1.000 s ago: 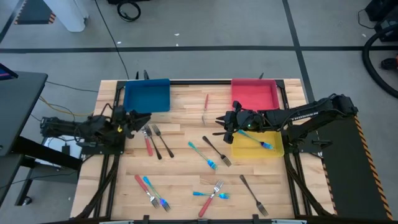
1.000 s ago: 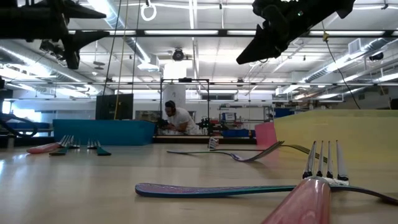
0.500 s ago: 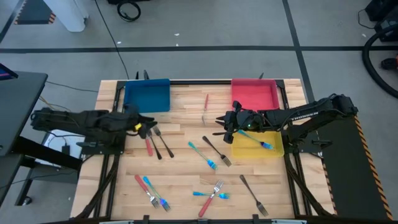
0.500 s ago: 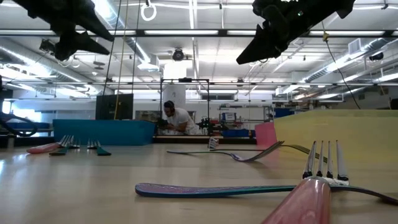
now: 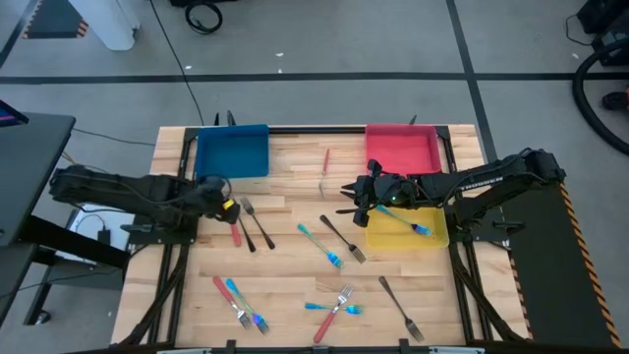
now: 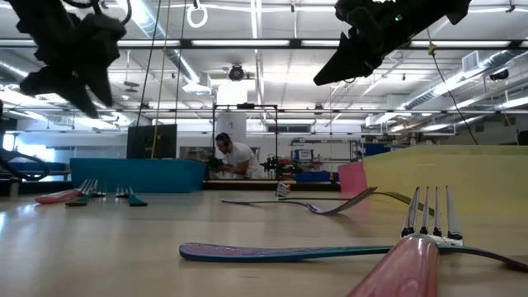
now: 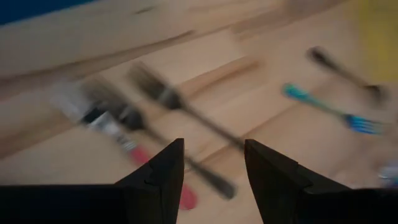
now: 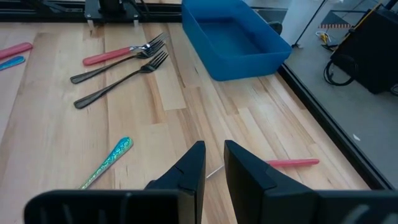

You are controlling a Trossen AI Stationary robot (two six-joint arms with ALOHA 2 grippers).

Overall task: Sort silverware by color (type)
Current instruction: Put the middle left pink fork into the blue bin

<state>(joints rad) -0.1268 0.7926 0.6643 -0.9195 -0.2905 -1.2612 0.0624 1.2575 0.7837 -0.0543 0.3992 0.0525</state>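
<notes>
Our left hand (image 5: pixel 224 205) hangs with its fingers apart above the trio of forks near the blue tray (image 5: pixel 232 151): a red fork (image 5: pixel 234 228) and two dark forks (image 5: pixel 257 225) lying almost side by side. That closeness is our main worry. If we come down a little off line, we could pinch two handles at once, or nudge a dark fork across the red one and scramble the group. The left wrist view is smeared (the arm looks to be moving), so a descent begun now might land badly.

Our right hand (image 5: pixel 352 200) waits above the table beside the yellow tray (image 5: pixel 378 236), fingers nearly together with a slim gap and nothing between them. One blue fork (image 5: pixel 414 227) already lies in the yellow tray; the other forks are scattered over the middle and near edge of the table (image 5: pixel 295 295), some crossing, and a crossed pair could drag together when lifted.
</notes>
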